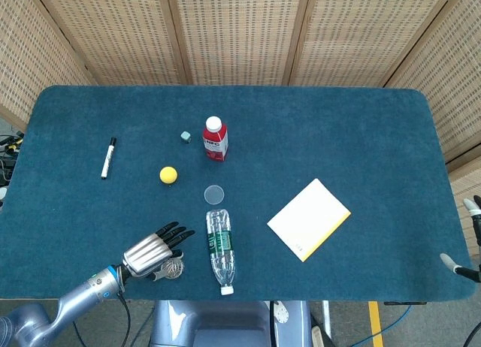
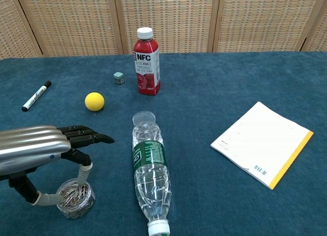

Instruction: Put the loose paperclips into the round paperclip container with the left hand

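The round clear paperclip container [image 2: 75, 199], holding a heap of paperclips, stands near the table's front left edge and shows in the head view as the container [image 1: 174, 268]. My left hand [image 2: 36, 150] hovers over it with most fingers stretched forward. Its thumb tip lies against the container's left wall and one fingertip [image 2: 82, 170] dips to the rim on the right. Whether a clip is pinched there is hidden. In the head view the left hand [image 1: 149, 250] covers part of the container. No loose clips show on the cloth. Pale-tipped parts of my right hand [image 1: 467, 206] peek in at the right edge.
A water bottle [image 2: 150, 169] lies just right of the container, with a clear round lid [image 2: 144, 116] beyond its base. Further back are a yellow ball [image 2: 94, 101], a red juice bottle [image 2: 146, 62], a small green cube [image 2: 118, 77] and a marker [image 2: 36, 96]. A notepad [image 2: 263, 143] lies right.
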You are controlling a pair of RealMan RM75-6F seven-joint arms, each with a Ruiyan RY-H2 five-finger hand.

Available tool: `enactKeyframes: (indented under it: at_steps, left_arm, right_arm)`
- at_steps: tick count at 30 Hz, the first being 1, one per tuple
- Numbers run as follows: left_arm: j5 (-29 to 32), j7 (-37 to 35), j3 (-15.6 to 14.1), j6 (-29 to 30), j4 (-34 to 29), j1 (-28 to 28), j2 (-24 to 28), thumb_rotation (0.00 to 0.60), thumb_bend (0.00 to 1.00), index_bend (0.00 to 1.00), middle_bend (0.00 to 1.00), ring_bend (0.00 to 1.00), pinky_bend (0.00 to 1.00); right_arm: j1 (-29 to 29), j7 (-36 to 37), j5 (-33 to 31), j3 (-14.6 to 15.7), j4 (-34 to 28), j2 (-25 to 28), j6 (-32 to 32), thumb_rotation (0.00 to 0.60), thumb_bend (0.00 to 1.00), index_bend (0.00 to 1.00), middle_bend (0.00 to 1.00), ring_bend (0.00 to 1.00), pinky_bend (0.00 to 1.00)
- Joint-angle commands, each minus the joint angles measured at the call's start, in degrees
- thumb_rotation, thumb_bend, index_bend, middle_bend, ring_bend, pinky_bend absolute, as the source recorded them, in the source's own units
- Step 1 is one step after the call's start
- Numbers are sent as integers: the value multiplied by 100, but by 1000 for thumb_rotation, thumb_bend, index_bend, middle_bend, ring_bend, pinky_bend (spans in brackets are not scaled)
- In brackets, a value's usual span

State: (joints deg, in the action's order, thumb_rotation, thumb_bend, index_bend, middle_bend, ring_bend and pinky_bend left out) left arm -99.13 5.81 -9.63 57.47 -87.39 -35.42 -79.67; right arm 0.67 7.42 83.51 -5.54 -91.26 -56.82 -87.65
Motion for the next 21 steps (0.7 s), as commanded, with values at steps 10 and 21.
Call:
enactKeyframes:
  at_steps: [10,21]
  left_arm:
    - [-185,-468,16,564,-342,109,398,600,231,315,0,0,0]
    - [826,209,502,2525,-1366,1370,1255,600,6,0,0,0,0]
  right_arm:
    - [-9,-8,23,5,-11,3,-22,600,0,0,0,0,0]
    - [4,-24,87,35,-11,-8,-5,600,0,0,0,0,0]
